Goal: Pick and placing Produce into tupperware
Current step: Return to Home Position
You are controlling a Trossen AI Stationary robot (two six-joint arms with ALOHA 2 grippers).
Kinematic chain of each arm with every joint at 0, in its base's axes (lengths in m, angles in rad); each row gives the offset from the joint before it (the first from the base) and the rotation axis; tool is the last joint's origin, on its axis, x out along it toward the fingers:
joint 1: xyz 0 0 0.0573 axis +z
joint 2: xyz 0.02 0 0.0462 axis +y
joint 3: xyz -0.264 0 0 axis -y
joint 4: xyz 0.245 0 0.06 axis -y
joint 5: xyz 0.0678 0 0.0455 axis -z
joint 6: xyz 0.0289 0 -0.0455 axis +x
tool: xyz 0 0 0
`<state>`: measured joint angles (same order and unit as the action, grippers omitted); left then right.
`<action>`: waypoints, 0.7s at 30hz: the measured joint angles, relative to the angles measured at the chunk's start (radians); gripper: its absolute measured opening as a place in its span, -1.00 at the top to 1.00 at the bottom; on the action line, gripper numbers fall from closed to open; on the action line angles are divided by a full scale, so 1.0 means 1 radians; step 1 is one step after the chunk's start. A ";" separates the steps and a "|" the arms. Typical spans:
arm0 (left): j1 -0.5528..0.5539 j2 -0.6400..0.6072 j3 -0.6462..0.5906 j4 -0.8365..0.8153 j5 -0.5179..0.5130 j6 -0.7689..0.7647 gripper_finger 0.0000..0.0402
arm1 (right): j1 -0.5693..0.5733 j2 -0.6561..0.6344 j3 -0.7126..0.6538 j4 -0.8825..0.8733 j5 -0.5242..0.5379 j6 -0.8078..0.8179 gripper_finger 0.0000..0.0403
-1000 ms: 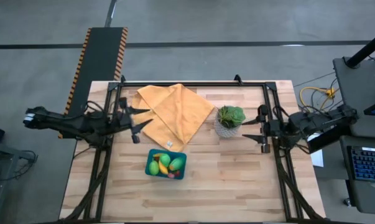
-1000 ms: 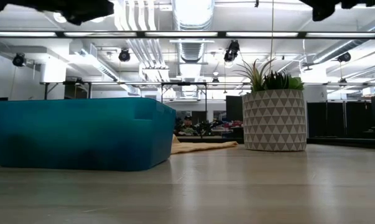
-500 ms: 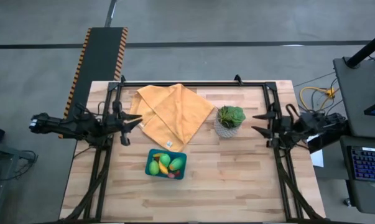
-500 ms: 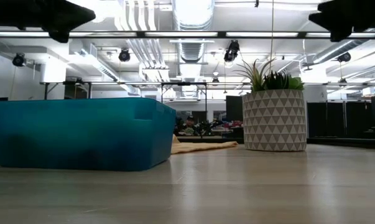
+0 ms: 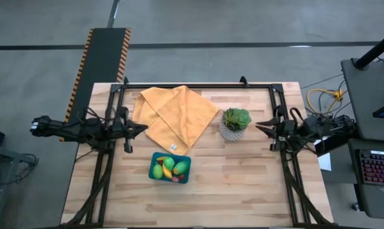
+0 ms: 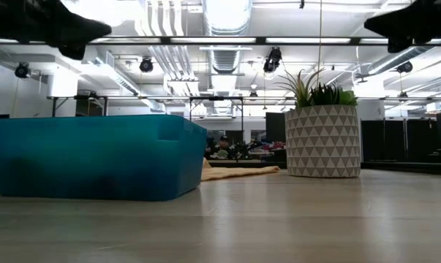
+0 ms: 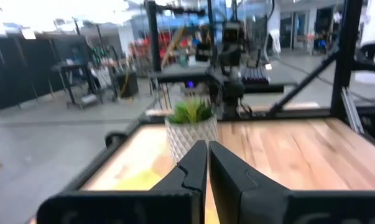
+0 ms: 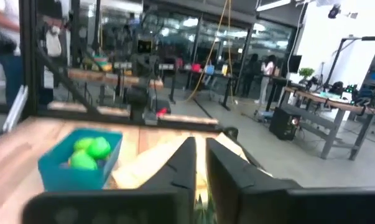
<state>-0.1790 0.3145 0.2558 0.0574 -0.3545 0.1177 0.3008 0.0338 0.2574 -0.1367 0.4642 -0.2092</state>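
between the arms, the small teal-blue rectangular plastic tupperware (image 6: pixel 88 157) holds the small toy produce (image 5: pixel 169 165); none lies loose, so packing looks done. left gripper (image 5: pixel 142 127), fingers pressed together, and right gripper (image 5: pixel 258 126), fingers nearly shut, both empty, hover at opposite table edges.

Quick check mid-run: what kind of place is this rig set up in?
Probably an open robotics lab or workshop: bare ceiling ducts overhead, a concrete floor around the rig, and workbenches in the background.

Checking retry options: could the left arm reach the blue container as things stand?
Probably yes: only bare table lies between the left claw and the container, whose top is open.
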 joint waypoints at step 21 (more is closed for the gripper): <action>0.003 -0.054 -0.022 -0.083 0.218 -0.066 1.00 | -0.055 0.007 -0.118 0.072 -0.211 0.091 0.96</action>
<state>-0.1764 0.2608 0.2337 -0.0256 -0.1362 0.0512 0.2461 0.0410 0.1390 -0.0643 0.2536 -0.1185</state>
